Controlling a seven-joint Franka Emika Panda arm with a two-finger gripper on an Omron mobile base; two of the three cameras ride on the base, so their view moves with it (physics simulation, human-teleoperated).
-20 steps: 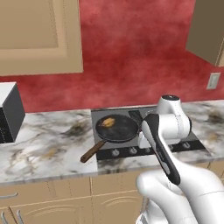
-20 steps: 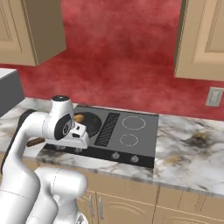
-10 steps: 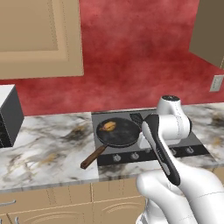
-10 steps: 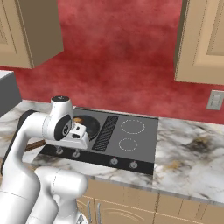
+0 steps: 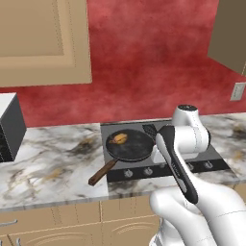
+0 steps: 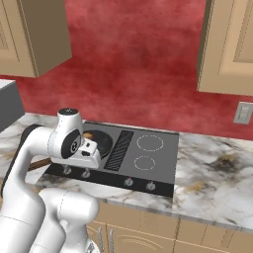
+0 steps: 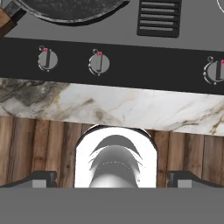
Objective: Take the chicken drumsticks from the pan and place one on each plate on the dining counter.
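Observation:
The dark pan (image 5: 132, 145) sits on the left burner of the cooktop, its brown handle (image 5: 101, 173) pointing out toward the front left. A golden-brown chicken drumstick (image 5: 119, 138) lies at the pan's far left side, also seen as the drumstick (image 6: 88, 134) in the right base view. I cannot make out a second one. My gripper (image 7: 114, 178) hangs open and empty over the counter's front edge, looking down; the pan's rim (image 7: 65, 11) lies at the top of the hand view. The hand (image 6: 90, 150) is right of the pan. The plates and the dining counter are out of view.
The black cooktop (image 6: 148, 158) has a row of knobs (image 7: 99, 63) along its front. A marbled counter (image 5: 48, 158) flanks it, with a dark microwave (image 5: 7, 127) at the left. Wall cabinets (image 5: 43, 41) hang above. Wooden floor (image 7: 39, 144) shows below the counter edge.
The whole scene has shifted slightly in both base views, so the camera has moved a little. The arm keeps the same pose and the pan has not moved on the cooktop.

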